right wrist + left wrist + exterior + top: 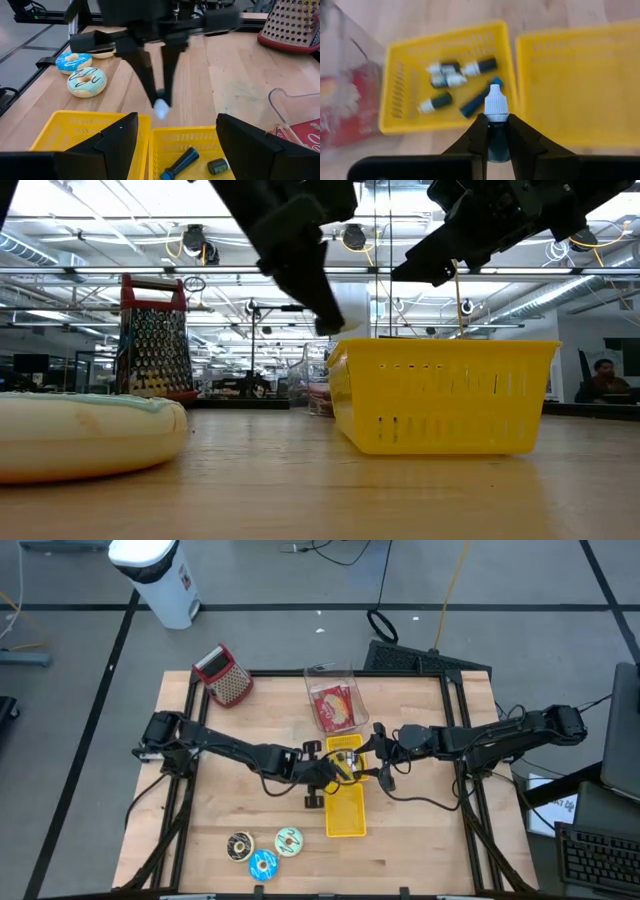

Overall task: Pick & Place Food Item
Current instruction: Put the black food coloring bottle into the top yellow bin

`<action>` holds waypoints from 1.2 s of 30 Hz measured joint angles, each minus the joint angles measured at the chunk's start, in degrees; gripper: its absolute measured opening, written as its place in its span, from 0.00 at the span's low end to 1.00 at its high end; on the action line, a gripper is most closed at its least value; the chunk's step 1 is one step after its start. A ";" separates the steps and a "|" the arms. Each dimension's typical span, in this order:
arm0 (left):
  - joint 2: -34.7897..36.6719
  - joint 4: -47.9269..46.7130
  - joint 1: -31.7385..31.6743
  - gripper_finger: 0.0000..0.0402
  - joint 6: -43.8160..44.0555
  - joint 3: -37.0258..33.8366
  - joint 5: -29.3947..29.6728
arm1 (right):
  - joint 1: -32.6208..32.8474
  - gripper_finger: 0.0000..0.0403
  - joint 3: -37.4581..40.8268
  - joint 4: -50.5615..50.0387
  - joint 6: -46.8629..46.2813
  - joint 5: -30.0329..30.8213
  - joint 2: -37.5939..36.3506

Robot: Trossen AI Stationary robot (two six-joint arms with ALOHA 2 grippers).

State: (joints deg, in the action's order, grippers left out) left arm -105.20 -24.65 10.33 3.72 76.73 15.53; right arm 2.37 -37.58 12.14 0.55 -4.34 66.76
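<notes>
My left gripper [496, 131] pinches a white-capped bottle [496, 107] above the basket [395, 85], over its rim at nine o'clock.

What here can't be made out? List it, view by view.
- Left wrist view: lower body of the bottle, covered by the left gripper.
- Low view: contents of the yellow basket, behind its wall.
- High view: small bottles, too small to count.
- Left wrist view: the clear container, blurred and cut off by the edge.

Slotted yellow plastic basket [400, 85], wooden table [250, 730]
</notes>
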 joint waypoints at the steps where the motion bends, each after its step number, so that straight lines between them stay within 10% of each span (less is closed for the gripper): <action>1: 0.00 1.43 -0.60 0.11 -0.31 -0.04 0.00 | 0.00 0.64 0.00 0.00 0.02 -0.01 0.00; 36: -1.05 34.74 -8.14 0.08 -1.69 -11.77 -3.84 | 0.00 0.64 -0.04 -2.38 0.00 -0.22 -0.02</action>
State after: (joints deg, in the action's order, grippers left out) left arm -106.25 10.09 2.19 2.02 64.96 11.69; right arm 2.37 -37.63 9.76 0.56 -4.56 66.74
